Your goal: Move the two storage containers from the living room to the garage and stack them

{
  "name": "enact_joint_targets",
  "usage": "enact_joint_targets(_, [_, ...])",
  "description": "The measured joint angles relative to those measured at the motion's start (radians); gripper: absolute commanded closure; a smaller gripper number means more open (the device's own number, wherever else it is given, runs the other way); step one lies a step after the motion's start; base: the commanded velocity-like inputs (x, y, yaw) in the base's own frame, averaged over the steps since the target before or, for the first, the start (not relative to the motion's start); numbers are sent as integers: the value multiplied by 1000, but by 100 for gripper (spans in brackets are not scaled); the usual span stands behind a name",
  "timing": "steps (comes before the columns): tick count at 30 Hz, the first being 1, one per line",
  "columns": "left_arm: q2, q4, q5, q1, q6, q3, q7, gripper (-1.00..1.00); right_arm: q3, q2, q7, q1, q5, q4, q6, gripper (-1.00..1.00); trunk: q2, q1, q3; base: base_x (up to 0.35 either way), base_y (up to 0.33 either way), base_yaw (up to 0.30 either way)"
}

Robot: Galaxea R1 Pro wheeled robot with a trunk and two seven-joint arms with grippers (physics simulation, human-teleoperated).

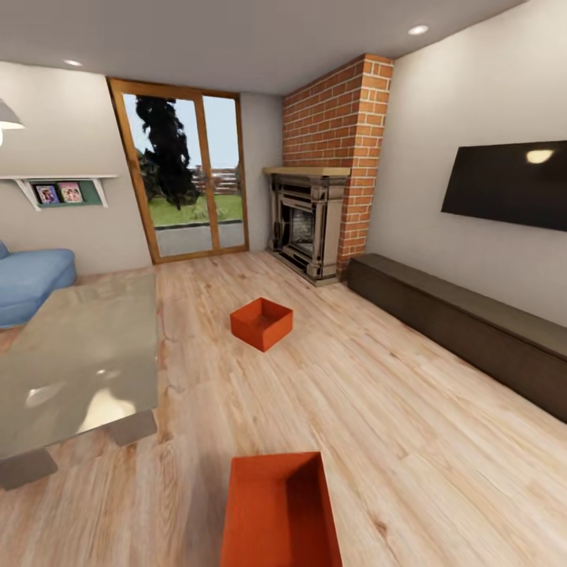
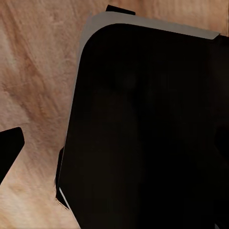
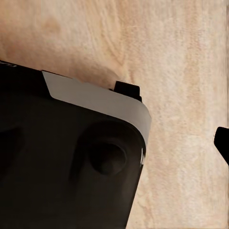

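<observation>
head view: one orange-red container sits on the light wood floor before the fireplace, the other nearest the camera; each gripper's state cannot be told.

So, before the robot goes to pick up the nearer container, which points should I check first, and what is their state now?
1. Near storage container on the wood floor directly ahead: ok.
2. It sits upright, open side up: ok.
3. Far storage container located, upright, near the fireplace: ok.
4. Containers apart, not stacked: ok.
5. Glass coffee table stays left of the path: ok.
6. Grippers open: cannot tell.
</observation>
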Motion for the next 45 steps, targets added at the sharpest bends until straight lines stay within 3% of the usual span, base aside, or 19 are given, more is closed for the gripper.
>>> enact_joint_targets(14, [-1, -14, -1, 0, -3, 5, 0, -100, 0, 4, -10, 0, 0, 0, 5, -100, 0, 1, 0, 126, -10, 8])
enact_joint_targets(26, [-2, -16, -2, 0, -3, 6, 0, -100, 0, 1, -11, 0, -4, 0, 2, -100, 0, 1, 0, 1, 0, 237])
enact_joint_targets(45, [-3, -15, -2, 0, -3, 6, 0, -100, 0, 2, -10, 0, -4, 0, 1, -100, 0, 1, 0, 0, -128, 14])
